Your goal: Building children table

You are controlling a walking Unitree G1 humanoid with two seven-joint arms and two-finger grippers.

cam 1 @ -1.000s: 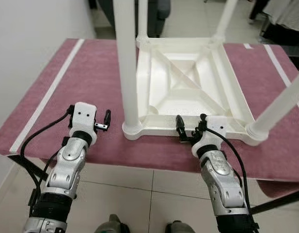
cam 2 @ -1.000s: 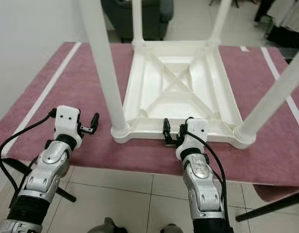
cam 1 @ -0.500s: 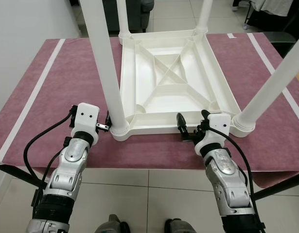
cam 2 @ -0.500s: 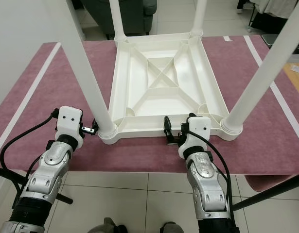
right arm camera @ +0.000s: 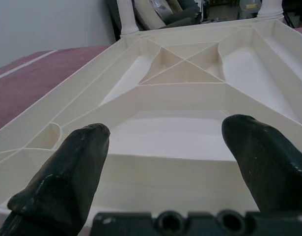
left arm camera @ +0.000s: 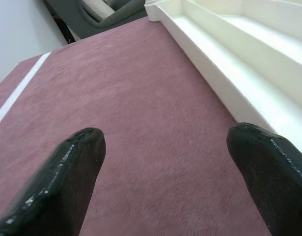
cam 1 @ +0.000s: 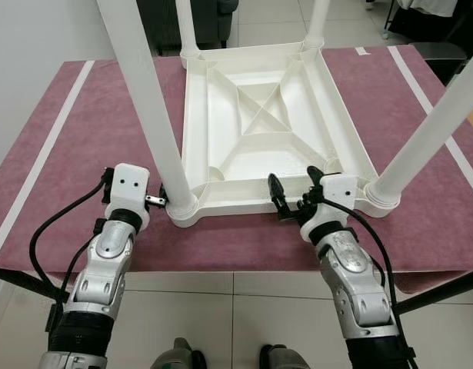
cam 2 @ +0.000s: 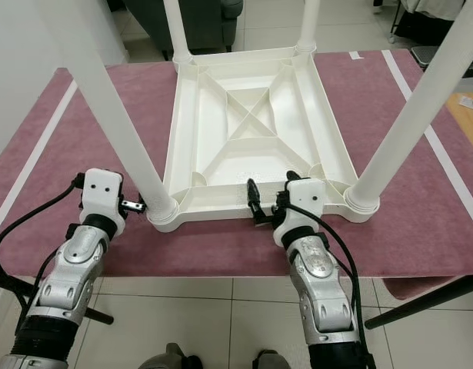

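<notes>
A white plastic children's table [cam 1: 221, 201] lies upside down on a maroon mat [cam 1: 82, 138], its legs pointing up. The near left leg [cam 1: 144, 92] and near right leg [cam 1: 428, 138] stand at its front corners. My left gripper [cam 1: 155, 201] is open, low over the mat beside the near left corner; in the left wrist view the table's side rim [left arm camera: 239, 73] runs past one of its fingertips [left arm camera: 273, 177]. My right gripper [cam 1: 294, 194] is open at the near rim, with its fingers [right arm camera: 67, 177] pointing over the ribbed underside [right arm camera: 180, 98].
The mat has white stripes [cam 1: 36, 169] near both sides and ends just before my arms, with tiled floor [cam 1: 236, 307] below. A dark armchair [cam 1: 213, 15] stands behind the table. A black stand leg [cam 1: 444, 296] crosses the floor on the right.
The camera has shifted, so the table's far end sits higher in view. My left gripper has come closer to the near left leg's base. The right gripper stays at the near rim.
</notes>
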